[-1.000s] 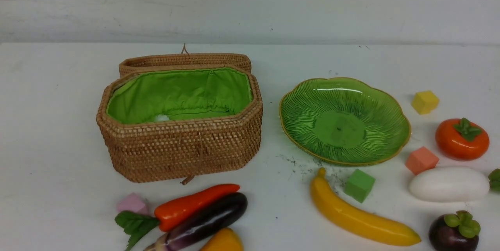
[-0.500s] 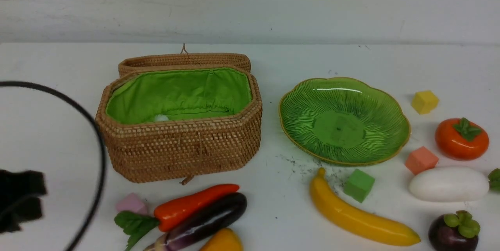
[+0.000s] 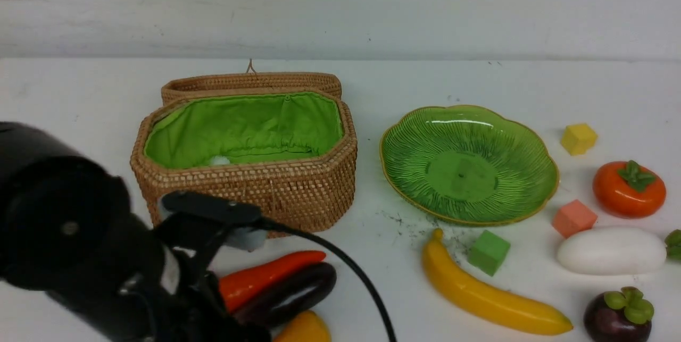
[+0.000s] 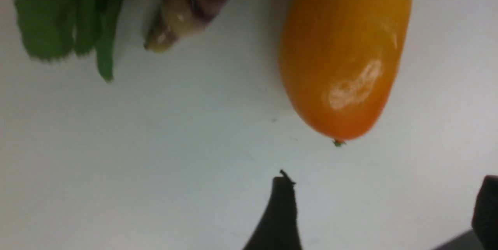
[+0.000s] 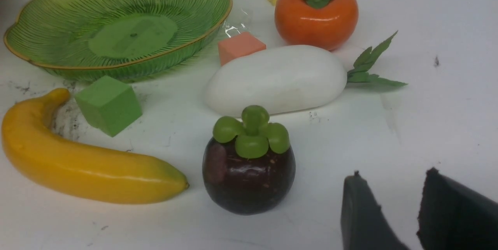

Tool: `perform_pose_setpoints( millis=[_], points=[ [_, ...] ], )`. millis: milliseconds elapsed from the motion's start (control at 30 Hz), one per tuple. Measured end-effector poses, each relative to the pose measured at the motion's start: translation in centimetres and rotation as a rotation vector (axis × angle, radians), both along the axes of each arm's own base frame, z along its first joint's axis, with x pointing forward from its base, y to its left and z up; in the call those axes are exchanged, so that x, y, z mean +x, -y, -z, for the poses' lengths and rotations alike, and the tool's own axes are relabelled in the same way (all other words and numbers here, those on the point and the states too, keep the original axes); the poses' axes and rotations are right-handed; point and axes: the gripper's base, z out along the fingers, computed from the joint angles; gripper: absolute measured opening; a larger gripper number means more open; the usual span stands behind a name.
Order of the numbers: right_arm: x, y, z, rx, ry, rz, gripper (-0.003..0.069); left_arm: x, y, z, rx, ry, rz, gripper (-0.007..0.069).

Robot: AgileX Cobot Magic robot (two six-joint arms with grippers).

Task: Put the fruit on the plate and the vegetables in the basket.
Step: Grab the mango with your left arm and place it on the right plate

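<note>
– At the near left corner of the table (image 3: pixel 80 92), how does the left arm (image 3: pixel 74 225) sit?
– Low, leaning in from the left edge. Its black bulk and a looping cable (image 3: pixel 346 267) stand in front of the basket's near wall. The left jaws are spread wide with only table surface between them. The tip of the mango (image 4: pixel 342 48) lies a little beyond them, untouched.
– What crowds the mango?
– The eggplant (image 3: pixel 290 297) lies just beside it on the far side, and the pepper (image 3: pixel 266 277) rests against the eggplant. From the front the arm hides their stem ends. The wrist view shows the pepper's leaf (image 4: pixel 70 16) flat on the table.
– And the basket (image 3: pixel 308 198)?
– It sits left of centre with its lid (image 3: pixel 250 82) folded back behind it. A small white thing (image 3: pixel 219 161) lies on the green lining; I cannot tell what it is. The plate (image 3: pixel 479 134) sits beside the basket, toward the right edge.
– The right side?
– The right jaws are parted and hold nothing, near the mangosteen (image 5: pixel 249 176) at the near right corner but apart from it. Beyond the mangosteen lies the radish (image 5: pixel 276 79), then the persimmon (image 5: pixel 316 16). The banana (image 3: pixel 489 294) runs from the plate toward the near edge, with a green cube (image 3: pixel 489 251) beside it. An orange cube (image 3: pixel 573 218) sits between plate and radish, and a yellow cube (image 3: pixel 579 139) farther back.
</note>
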Motion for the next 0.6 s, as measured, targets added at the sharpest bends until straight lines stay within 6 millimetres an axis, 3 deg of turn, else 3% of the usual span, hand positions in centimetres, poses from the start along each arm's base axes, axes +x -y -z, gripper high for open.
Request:
perform_pose_setpoints(
  millis=[167, 367, 600],
  points=[
    [0.0, 0.0, 0.0, 0.000, 0.000, 0.000, 0.0245, 1.4, 2.7, 1.0, 0.114, 0.049, 0.090, 0.0669],
    [0.0, 0.0, 0.0, 0.000, 0.000, 0.000, 0.0245, 3.6, 5.4, 5.8, 0.187, 0.002, 0.123, 0.0671],
    [0.0, 0.0, 0.0, 0.000, 0.000, 0.000, 0.0245, 4.4, 6.6, 9.7, 0.220, -0.063, 0.139, 0.0656]
  ],
)
